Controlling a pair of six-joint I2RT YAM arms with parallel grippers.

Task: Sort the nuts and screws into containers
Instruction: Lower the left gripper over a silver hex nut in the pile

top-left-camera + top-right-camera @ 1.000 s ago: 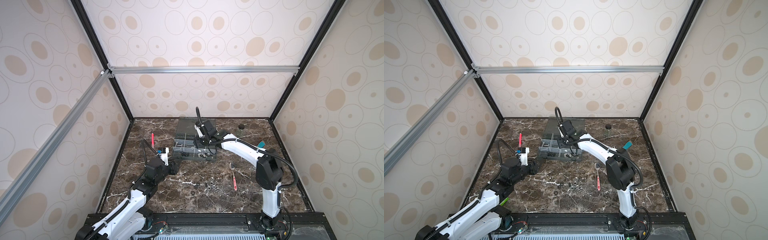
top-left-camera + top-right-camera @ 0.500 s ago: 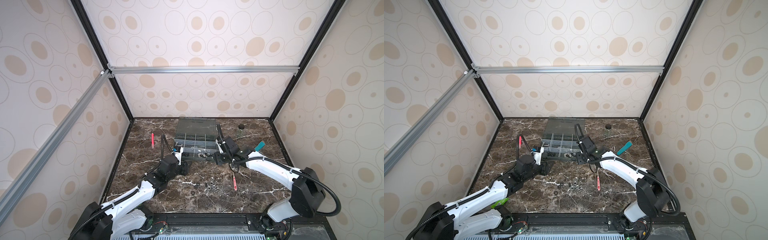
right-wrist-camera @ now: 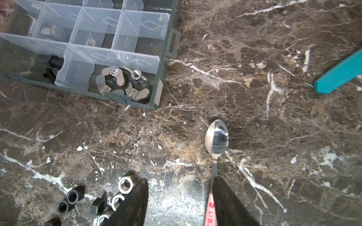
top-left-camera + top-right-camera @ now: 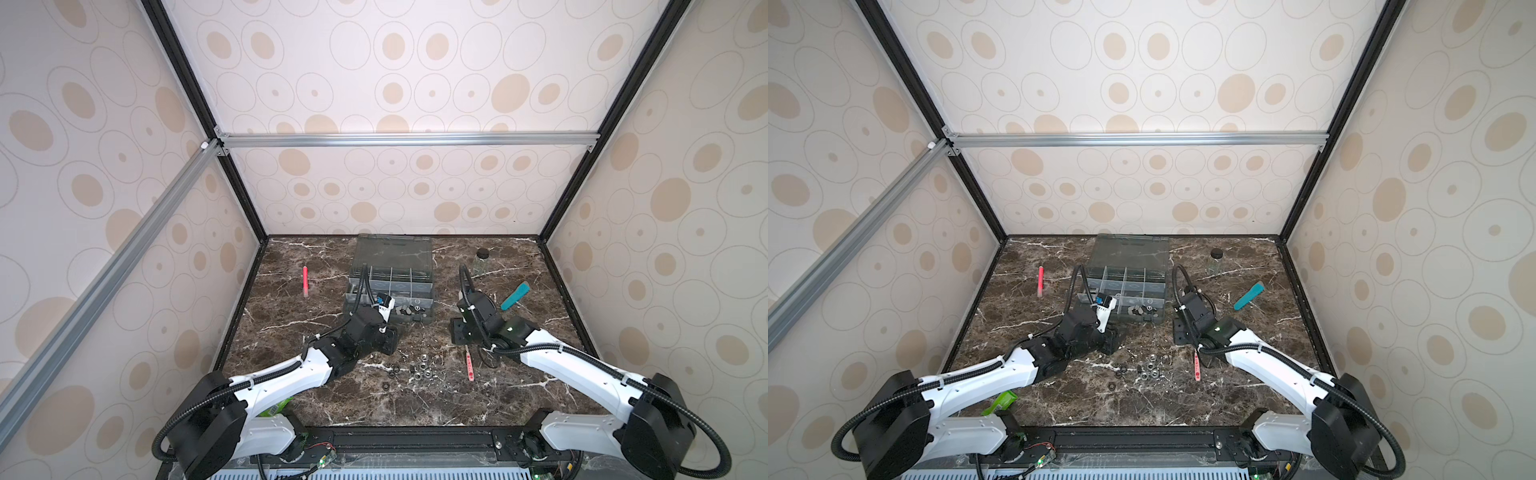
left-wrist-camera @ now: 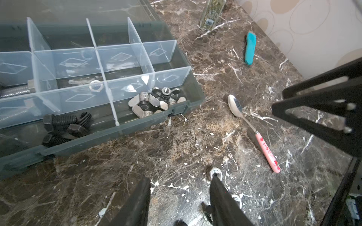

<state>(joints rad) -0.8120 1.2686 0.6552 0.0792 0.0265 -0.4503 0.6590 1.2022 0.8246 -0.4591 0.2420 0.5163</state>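
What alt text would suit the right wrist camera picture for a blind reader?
The right gripper, jaws open, hangs over a marble table, loose nuts on one side and a pink-handled spoon on the other. Beyond, a grey organizer box holds wing nuts in its corner compartment.

The spoon [image 3: 216, 139] is running off the right wrist view's edge. The jar [image 5: 212, 13] is getting cut off in the left wrist view. The nuts [image 4: 419, 370] are looking tiny in both top views.
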